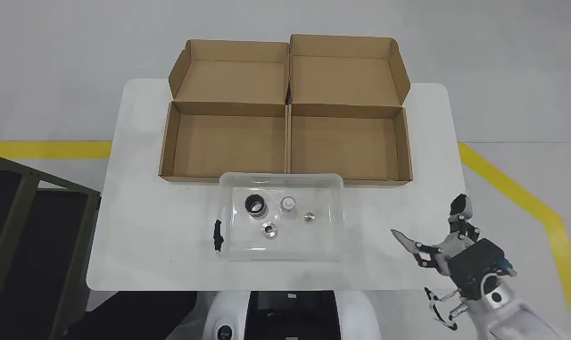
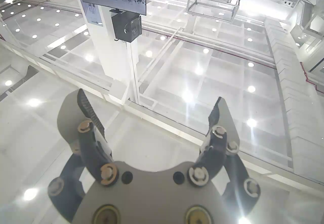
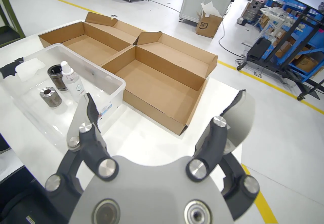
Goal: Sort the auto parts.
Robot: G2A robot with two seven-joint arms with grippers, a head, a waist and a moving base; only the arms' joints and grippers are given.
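Note:
A clear plastic bin (image 1: 281, 178) sits at the table's front centre. Inside it stand a black cylindrical bearing (image 1: 256, 205), a white bottle (image 1: 289, 203), a steel bushing (image 1: 269, 232) and a small metal part (image 1: 310, 217). The right wrist view shows the bearing (image 3: 56, 78), bottle (image 3: 72, 84) and bushing (image 3: 50, 96) upright in the bin (image 3: 111, 78). My right gripper (image 1: 411, 263) (image 3: 165, 93) hangs open and holds nothing, off the table's front right corner and well clear of the bin. My left gripper (image 2: 149, 94) is open, holds nothing and points up at the ceiling.
Two open cardboard boxes, left (image 1: 227, 145) and right (image 1: 343, 148), stand side by side behind the bin, lids folded back. A black tape tab (image 1: 216, 235) sticks to the bin's left side. Bare white table (image 1: 143, 215) lies on both sides of the bin.

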